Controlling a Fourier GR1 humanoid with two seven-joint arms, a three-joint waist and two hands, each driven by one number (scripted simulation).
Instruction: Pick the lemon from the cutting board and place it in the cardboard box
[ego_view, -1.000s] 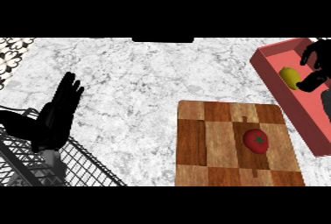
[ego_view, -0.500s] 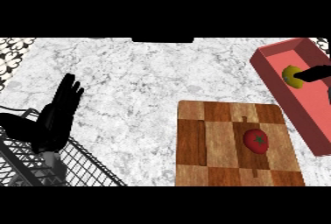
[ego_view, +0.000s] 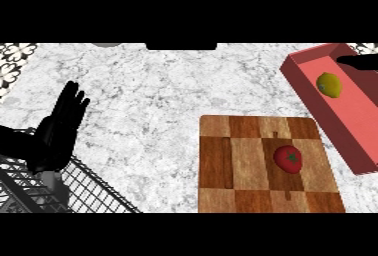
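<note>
The yellow lemon (ego_view: 328, 85) lies inside the reddish cardboard box (ego_view: 354, 122) at the right, near its far end, with nothing holding it. My right hand (ego_view: 360, 62) shows only as a straight black strip at the right edge, just above and beyond the lemon and apart from it, open. The wooden cutting board (ego_view: 247, 165) lies left of the box and carries a red tomato (ego_view: 288, 159). My left hand (ego_view: 60, 127) rests open at the left, fingers up.
A black wire basket (ego_view: 74, 192) fills the lower left corner, under my left forearm. The marble counter (ego_view: 170, 85) stretches between the left hand and the board. A dark object (ego_view: 181, 46) sits at the top edge.
My right hand let go of the lemon inside the box and drew back up and to the right. The lemon now lies alone in the box. The left hand stayed still.
</note>
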